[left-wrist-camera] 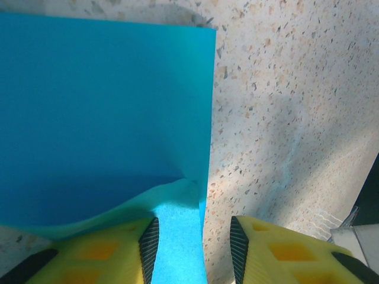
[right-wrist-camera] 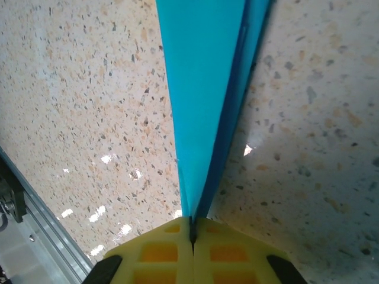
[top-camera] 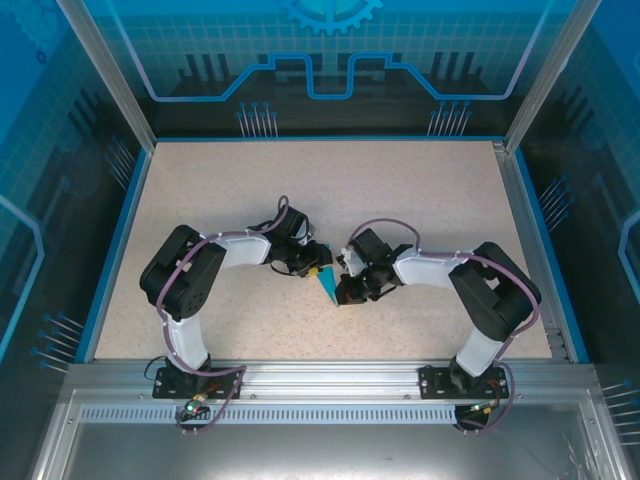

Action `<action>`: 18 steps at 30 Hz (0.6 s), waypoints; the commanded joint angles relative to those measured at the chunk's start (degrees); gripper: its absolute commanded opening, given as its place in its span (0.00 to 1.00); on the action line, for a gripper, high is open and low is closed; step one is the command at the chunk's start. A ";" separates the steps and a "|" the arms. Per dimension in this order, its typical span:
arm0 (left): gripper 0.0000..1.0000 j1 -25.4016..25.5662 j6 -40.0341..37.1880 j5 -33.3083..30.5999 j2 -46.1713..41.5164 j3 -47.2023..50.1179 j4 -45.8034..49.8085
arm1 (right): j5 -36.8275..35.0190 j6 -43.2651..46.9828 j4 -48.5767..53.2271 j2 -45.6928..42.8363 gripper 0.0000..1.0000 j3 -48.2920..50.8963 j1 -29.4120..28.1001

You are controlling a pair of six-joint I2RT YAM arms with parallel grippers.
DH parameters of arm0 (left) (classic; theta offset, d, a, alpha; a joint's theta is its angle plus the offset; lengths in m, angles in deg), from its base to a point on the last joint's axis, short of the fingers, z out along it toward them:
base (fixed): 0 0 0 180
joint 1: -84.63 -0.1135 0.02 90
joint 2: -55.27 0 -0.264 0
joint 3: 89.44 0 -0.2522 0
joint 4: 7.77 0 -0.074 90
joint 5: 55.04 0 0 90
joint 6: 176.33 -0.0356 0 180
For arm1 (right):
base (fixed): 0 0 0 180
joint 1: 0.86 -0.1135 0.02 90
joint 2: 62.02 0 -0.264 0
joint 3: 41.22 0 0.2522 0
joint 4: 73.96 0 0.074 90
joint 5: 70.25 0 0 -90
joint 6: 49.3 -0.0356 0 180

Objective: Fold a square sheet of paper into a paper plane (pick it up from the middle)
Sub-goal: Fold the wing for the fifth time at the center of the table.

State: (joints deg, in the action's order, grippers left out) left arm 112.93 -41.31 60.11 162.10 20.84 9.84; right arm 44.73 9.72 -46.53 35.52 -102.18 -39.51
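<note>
The cyan sheet of paper (top-camera: 328, 285) lies folded into a small pointed wedge at the table's middle, between both grippers. My right gripper (right-wrist-camera: 192, 228) is shut on its narrow end, and the folded layers (right-wrist-camera: 204, 89) run straight away from the yellow fingers. From the top camera that gripper (top-camera: 340, 296) sits at the wedge's near right. My left gripper (left-wrist-camera: 194, 248) is open at the paper's far left (top-camera: 314, 266). A strip of paper (left-wrist-camera: 106, 106) lies between its fingers, and a lifted flap curls over the left finger (left-wrist-camera: 118, 251). The right finger stands over bare table.
The speckled beige tabletop (top-camera: 250, 200) has a blue border and aluminium frame rails (top-camera: 320, 380) along the near edge. Transparent blue panels enclose the sides and back. Both arms bend inward from their bases toward the centre.
</note>
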 commanded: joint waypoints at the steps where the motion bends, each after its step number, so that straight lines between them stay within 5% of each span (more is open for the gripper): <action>1: 0.41 -0.09 0.36 -3.68 1.54 0.42 5.44 | -0.18 4.86 1.57 1.86 0.00 2.49 -2.59; 11: 0.41 -0.11 0.61 -3.92 1.73 0.24 5.78 | -5.06 12.88 -3.51 -3.75 0.00 7.37 -5.33; 18: 0.40 -0.07 0.87 -3.52 1.72 0.33 5.29 | -2.25 6.63 -5.70 -9.16 0.15 8.67 -4.14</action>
State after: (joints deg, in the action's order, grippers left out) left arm 112.99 -41.25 60.54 162.10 20.68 10.85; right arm 38.78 19.32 -53.85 29.36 -95.84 -43.34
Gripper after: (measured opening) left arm 0.401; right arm 0.135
